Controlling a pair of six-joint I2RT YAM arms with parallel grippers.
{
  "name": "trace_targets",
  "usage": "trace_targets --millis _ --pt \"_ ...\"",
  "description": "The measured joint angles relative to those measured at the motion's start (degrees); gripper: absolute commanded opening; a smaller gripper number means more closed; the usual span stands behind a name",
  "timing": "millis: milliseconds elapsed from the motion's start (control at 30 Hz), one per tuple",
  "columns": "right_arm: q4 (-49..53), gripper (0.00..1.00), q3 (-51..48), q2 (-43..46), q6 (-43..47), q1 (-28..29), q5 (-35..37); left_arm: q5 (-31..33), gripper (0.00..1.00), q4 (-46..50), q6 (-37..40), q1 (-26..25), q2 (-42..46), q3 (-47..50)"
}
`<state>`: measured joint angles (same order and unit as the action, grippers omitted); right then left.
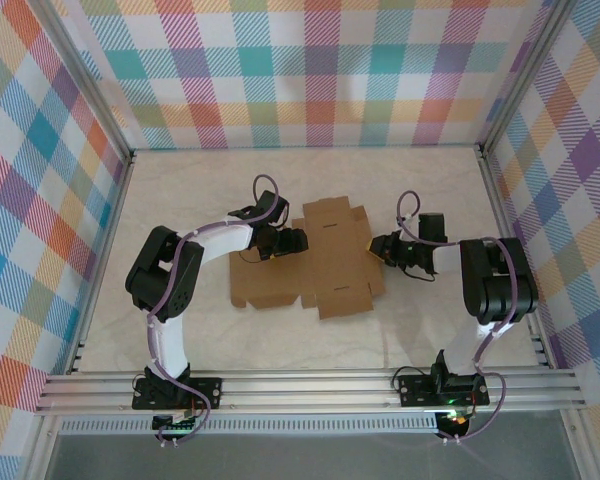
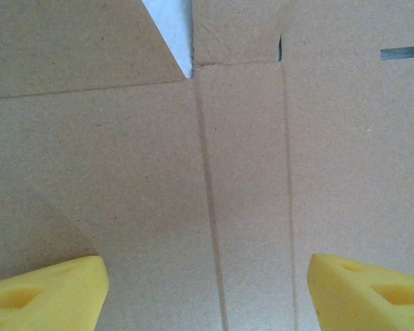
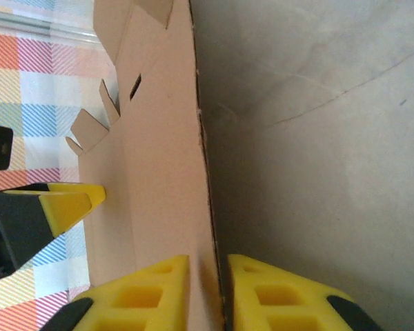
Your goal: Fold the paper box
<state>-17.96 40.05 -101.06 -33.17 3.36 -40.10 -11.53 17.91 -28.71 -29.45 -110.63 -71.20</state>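
One pale, faintly marbled tabletop (image 1: 180, 330) carries everything, walled by panels of pastel plaid (image 1: 320, 70). At the centre of the top view lies the paper box (image 1: 330, 270), a flat die-cut sheet of plain brown cardboard with flaps and tabs around its outline, not yet folded into any box shape. Most of it rests flat. In the right wrist view its right-hand margin appears slightly lifted, with shadow on the surface beside it.

The right arm's black claw with yellow foam pads (image 3: 208, 265) sits at that right margin and is closing on it: the cardboard's edge runs between the two pads, which stand almost together. The left arm's matching yellow-padded claw (image 2: 207, 269) hangs over the sheet just left of frame centre. It is released, its pads wide apart above two parallel score lines. Whether it presses on the cardboard I cannot tell.

My reading is that the first fold is in hand, with the right side panel about to be gripped for raising along its crease. The next move would call for swinging that panel up and inward without tearing the thin edge. The left claw would need to bear down beside a score so the sheet neither slides nor lifts whole.

No brand, label or writing can be read on the cardboard or the arms.
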Motion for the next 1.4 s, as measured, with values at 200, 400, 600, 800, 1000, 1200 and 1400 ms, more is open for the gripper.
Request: trace_targets --millis 200,400,600,800,1000,1200,1400 --pt "1.1 0.00 0.0 1.9 1.2 0.1 0.8 0.0 0.78 0.0 0.0 0.0 -0.1 -0.3" --pt "9.0 0.00 1.3 4.4 5.9 2.8 8.7 -1.7 0.82 0.7 0.3 0.0 -0.1 -1.0" --pt "16.8 0.00 2.2 9.4 10.2 6.9 22.6 -2.4 0.88 3.5 1.1 -0.2 1.0 -2.7" --pt "25.4 0.00 6.4 10.7 11.6 12.7 39.4 -0.3 0.93 5.1 1.4 -0.2 7.1 -2.7" --pt "34.0 0.00 13.1 8.4 11.1 18.9 55.6 1.6 0.93 4.4 1.8 0.5 12.6 0.7" --pt "42.1 0.00 19.9 2.1 9.0 27.5 73.1 1.7 0.93 4.0 2.6 4.2 14.5 7.4" --pt "51.8 0.00 28.8 -6.9 5.4 33.4 87.0 1.6 0.94 3.8 3.5 7.8 17.3 11.4"
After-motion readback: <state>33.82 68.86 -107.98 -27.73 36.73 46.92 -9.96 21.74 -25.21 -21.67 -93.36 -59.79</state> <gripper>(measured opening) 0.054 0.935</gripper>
